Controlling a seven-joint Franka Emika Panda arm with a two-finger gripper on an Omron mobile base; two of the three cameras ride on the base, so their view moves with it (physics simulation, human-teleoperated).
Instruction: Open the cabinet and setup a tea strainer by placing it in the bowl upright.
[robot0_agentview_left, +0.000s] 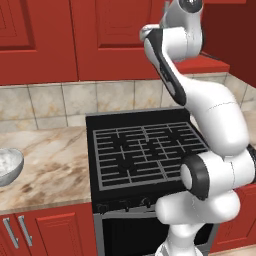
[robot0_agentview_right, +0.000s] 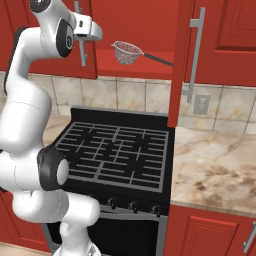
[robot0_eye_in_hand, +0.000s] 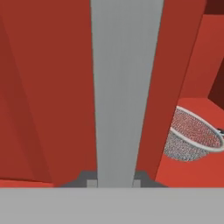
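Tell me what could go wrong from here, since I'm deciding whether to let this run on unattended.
1. The gripper is shut on the left door's handle; a badly curved pull could slip the fingers off.
2. The tea strainer sits near the shelf edge; a reach past the open right door might knock it down.
3. The bowl lies far left, a long carry.

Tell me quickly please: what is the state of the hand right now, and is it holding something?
Hand: closed on the silver bar handle of the left cabinet door; it is not holding the tea strainer.
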